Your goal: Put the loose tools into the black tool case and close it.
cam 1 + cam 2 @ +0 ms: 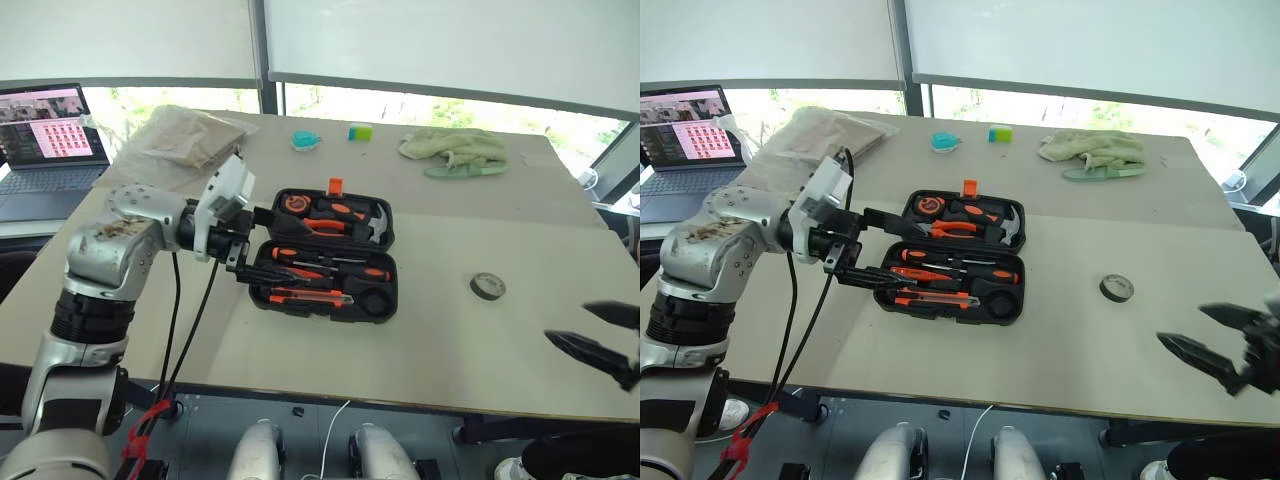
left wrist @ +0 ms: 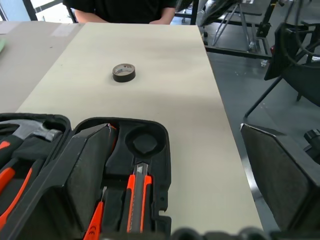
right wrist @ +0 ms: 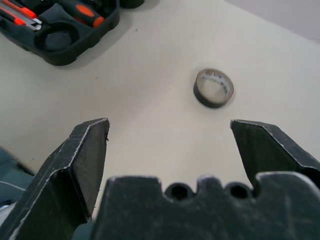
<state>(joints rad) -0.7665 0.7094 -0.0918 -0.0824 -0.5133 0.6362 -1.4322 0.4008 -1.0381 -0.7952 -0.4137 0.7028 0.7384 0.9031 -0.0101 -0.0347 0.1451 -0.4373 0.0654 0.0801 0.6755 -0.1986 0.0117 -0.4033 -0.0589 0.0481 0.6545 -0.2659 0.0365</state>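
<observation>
The black tool case [image 1: 385, 300] lies open in the middle of the table, with its orange latch [image 1: 335, 185] at the far rim. In its near half lie the orange-and-black utility knife [image 1: 310, 296] and screwdrivers [image 1: 330, 266]; a round recess [image 2: 146, 142] beside them is empty. The small dark tape roll [image 1: 487, 286] lies loose on the table to the right of the case. My left gripper [image 1: 252, 245] hovers open and empty over the case's left end. My right gripper [image 1: 598, 333] stands open and empty near the table's front right edge, pointing toward the tape roll [image 3: 213, 88].
Pliers, a hammer and a tape measure sit in the case's far half [image 1: 335, 215]. A laptop [image 1: 50, 130] and a clear bag of beige material [image 1: 185, 140] lie at the back left, a green cloth [image 1: 455, 150] at the back right. A person in black [image 2: 125, 10] sits beyond the table's right end.
</observation>
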